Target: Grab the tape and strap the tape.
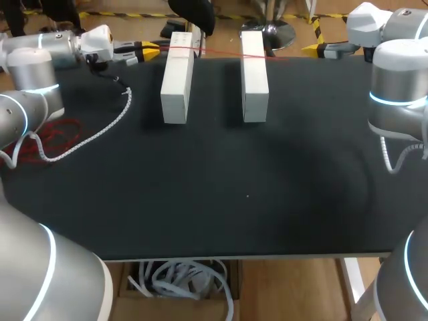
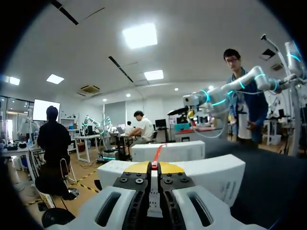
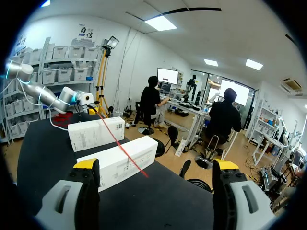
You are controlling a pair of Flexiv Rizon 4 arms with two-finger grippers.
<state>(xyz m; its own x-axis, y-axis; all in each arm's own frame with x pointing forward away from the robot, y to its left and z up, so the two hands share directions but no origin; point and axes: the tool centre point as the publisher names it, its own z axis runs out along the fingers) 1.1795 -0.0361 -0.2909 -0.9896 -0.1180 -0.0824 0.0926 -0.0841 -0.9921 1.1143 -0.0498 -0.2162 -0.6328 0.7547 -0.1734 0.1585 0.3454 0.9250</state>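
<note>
Left pincer (image 1: 152,48), from overhead: clenched on the red tape (image 1: 221,53) at the counter's (image 1: 234,194) far edge, strip stretched over the far ends of the left white box (image 1: 177,80) and right white box (image 1: 254,73) toward the right pincer (image 1: 313,48). From the left wrist: fingers (image 2: 139,191) pressed together on the tape (image 2: 157,152), boxes just ahead. From the right wrist: released, fingers (image 3: 86,191) spread wide, tape's loose end ahead of them.

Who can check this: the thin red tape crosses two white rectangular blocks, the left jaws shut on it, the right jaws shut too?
Not quite: the right jaws stand wide open, holding nothing, as the right wrist view shows. The thin red tape does cross the two white rectangular blocks, with the left jaws shut on it.
</note>
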